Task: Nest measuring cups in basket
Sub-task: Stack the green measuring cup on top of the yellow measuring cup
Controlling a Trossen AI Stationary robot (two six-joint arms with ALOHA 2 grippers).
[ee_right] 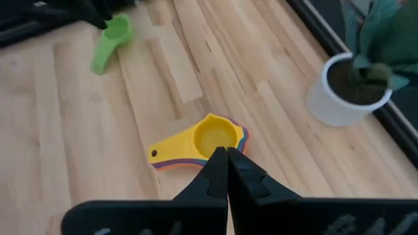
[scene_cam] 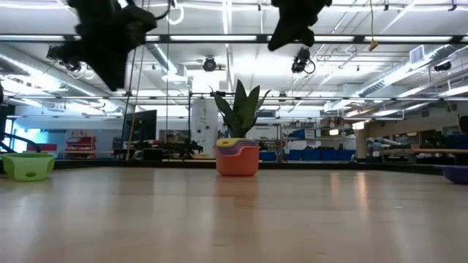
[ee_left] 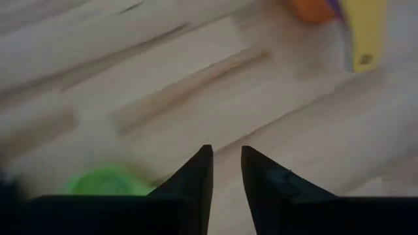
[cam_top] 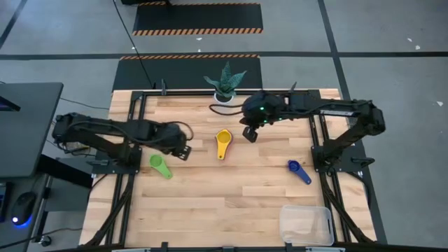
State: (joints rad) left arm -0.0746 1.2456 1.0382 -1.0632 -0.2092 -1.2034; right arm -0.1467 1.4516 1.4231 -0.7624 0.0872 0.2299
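Observation:
A nested stack of measuring cups [cam_top: 223,142], yellow on top with orange beneath [scene_cam: 237,158], stands on its base mid-table, handle toward the near edge [ee_right: 171,151]. A green cup [cam_top: 160,166] sits on the table to its left [scene_cam: 29,165]. A navy cup [cam_top: 299,171] lies to the right. The clear basket [cam_top: 306,224] stands at the near right corner. My left gripper [cam_top: 183,150] hovers between the green cup and the stack, its fingers [ee_left: 226,160] a narrow gap apart and holding nothing. My right gripper [cam_top: 250,134] is shut [ee_right: 226,156], raised just right of the stack.
A white plant pot [cam_top: 225,96] with a spiky green plant stands at the far edge, just behind the stack [ee_right: 339,98]. Black frame rails [cam_top: 133,133] run along the table's left, right and far sides. Bare wood [cam_top: 224,203] lies between the cups and the near edge.

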